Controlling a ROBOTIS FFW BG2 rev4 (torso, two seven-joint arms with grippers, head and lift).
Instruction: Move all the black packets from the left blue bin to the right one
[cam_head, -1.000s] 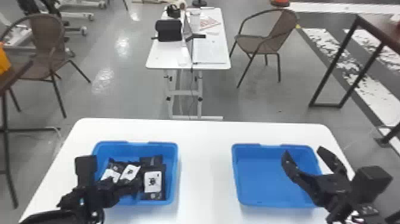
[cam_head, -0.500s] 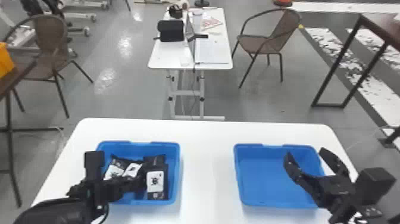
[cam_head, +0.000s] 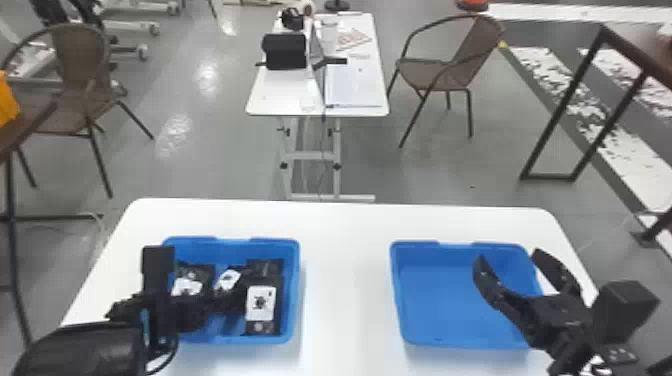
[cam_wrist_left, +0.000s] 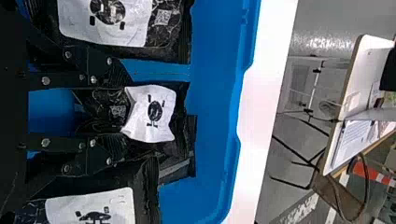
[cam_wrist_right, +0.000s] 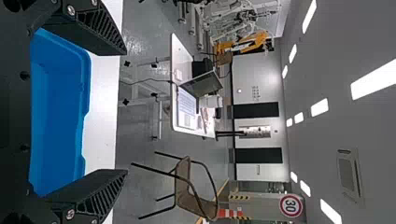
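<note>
two bins (cam_head: 445, 300), four black packets (cam_head: 262, 306)

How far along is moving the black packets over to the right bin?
Nothing looks done: I see no packets in the right bin. In hand: the left gripper is around one packet, though I can't tell if it's gripped. Remaining: that one and at least three others in the left bin.
</note>
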